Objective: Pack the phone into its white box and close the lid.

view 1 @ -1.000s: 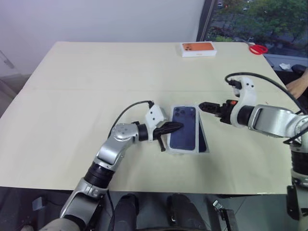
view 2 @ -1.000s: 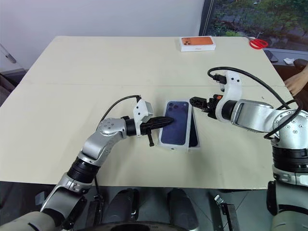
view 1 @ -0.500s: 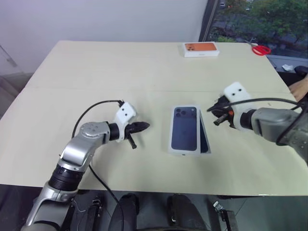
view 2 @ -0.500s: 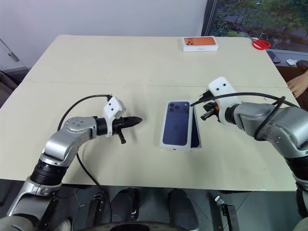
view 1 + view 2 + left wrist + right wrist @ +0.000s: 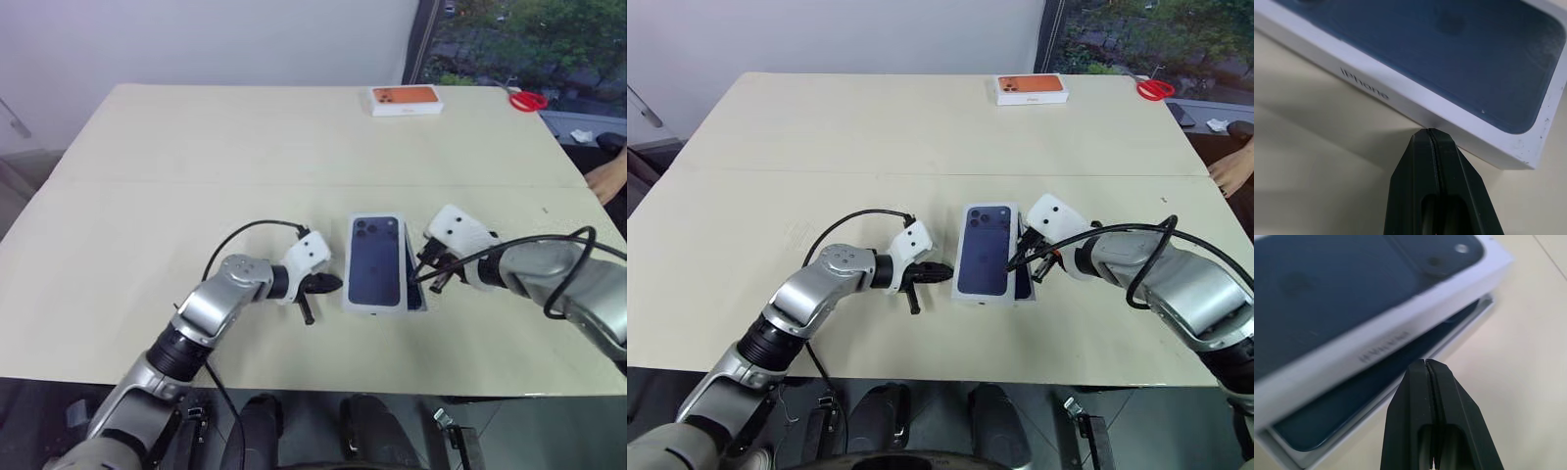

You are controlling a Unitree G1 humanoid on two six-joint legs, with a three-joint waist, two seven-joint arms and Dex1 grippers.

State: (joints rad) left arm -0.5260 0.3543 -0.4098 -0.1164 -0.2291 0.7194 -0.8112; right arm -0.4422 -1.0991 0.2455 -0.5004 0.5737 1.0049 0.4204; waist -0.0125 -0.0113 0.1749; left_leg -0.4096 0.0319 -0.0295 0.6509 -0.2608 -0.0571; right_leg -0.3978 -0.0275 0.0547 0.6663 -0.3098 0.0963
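A wide, pale cream table point(image 5: 196, 176) fills the scene. Near its front edge, between the two arms, sits the lid point(image 5: 376, 262), a white rectangular cardboard shell whose top is printed with a dark navy phone picture. It rests askew over the white box point(image 5: 1469, 320), a shallow white cardboard tray that pokes out along the lid's right side. In that gap a strip of glossy dark navy shows: the phone point(image 5: 1366, 404), a slim smartphone already lying in the tray. The lid looks laid on but not squared up or pressed home, so closing appears unfinished.

The left gripper point(image 5: 327, 285), two black fingers pressed together with nothing between them, points at the lid's left wall, just beside it. The right gripper point(image 5: 1024, 258), likewise pinched together and empty, points at the offset right side where tray and lid part. Flanking the lid from both sides this way, with closed tips, suits nudging the lid sideways into line rather than grasping it.

Well apart at the table's far edge lie an orange-topped white box point(image 5: 404, 99) and red-handled scissors point(image 5: 527, 99).
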